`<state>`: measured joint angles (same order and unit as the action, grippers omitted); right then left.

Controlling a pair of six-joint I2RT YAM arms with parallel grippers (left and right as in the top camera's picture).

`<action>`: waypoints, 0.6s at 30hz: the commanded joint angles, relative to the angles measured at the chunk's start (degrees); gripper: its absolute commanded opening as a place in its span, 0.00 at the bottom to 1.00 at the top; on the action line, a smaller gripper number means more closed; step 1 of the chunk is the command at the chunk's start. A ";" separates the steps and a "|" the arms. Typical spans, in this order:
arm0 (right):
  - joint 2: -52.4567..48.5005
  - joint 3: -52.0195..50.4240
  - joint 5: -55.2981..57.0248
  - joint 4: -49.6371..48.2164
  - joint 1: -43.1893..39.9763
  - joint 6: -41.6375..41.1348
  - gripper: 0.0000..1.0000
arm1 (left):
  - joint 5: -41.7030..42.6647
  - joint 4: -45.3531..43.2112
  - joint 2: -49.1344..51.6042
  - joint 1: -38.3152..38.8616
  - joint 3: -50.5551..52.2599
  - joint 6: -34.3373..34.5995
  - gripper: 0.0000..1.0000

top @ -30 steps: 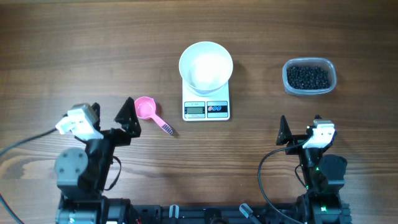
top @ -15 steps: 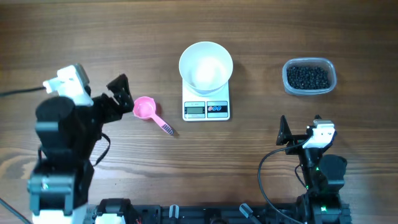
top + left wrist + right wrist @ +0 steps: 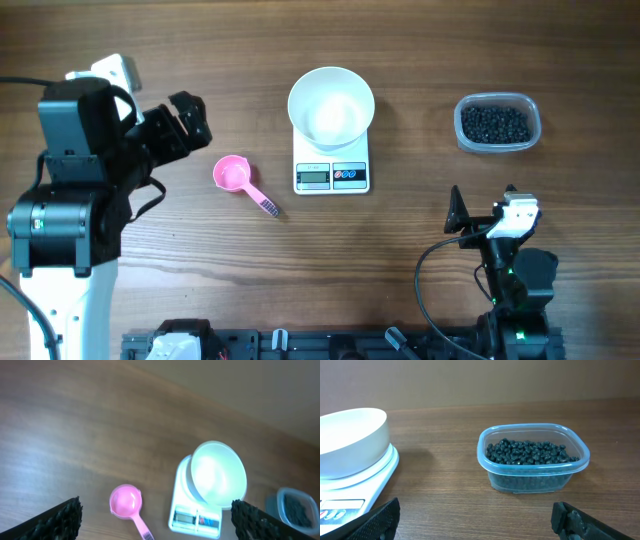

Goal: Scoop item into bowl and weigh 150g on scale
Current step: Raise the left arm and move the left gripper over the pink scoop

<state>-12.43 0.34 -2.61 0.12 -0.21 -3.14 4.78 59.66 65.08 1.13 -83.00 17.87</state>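
An empty white bowl [image 3: 331, 105] stands on the white scale [image 3: 332, 177] at the table's middle back. The item, small black beads [image 3: 494, 123], fills a clear tub at the back right. A pink scoop [image 3: 240, 180] lies left of the scale, cup up, handle toward the front right. My left gripper [image 3: 183, 125] hangs open, raised above the table left of the scoop. Its wrist view looks down on the scoop [image 3: 126, 501], bowl [image 3: 219, 472] and scale [image 3: 195, 520]. Near the front right, my right gripper [image 3: 482, 205] is open and faces the beads [image 3: 530, 451].
The clear plastic tub [image 3: 534, 480] is rounded-rectangular with a bluish rim. The scale's edge [image 3: 350, 495] and the bowl [image 3: 350, 440] show at the left of the right wrist view. Bare wood lies between the right gripper and the tub.
My left arm has lifted and swung away from the front of the table toward the back left, its open gripper now higher and left of the scoop. The right arm has not moved.
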 commanded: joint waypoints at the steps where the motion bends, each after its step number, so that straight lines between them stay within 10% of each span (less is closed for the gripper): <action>1: -0.24 -0.04 -0.90 -0.15 -0.09 -0.26 1.00 | 3.10 3.23 0.76 0.22 -1.22 -0.74 1.00; 18: -0.24 -0.04 -0.90 -0.15 -0.09 -0.28 1.00 | 12.48 9.25 0.79 0.22 -1.22 -0.72 1.00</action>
<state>-12.43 0.34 -2.59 0.12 -0.21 -3.14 9.78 68.86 65.65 1.13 -83.11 17.87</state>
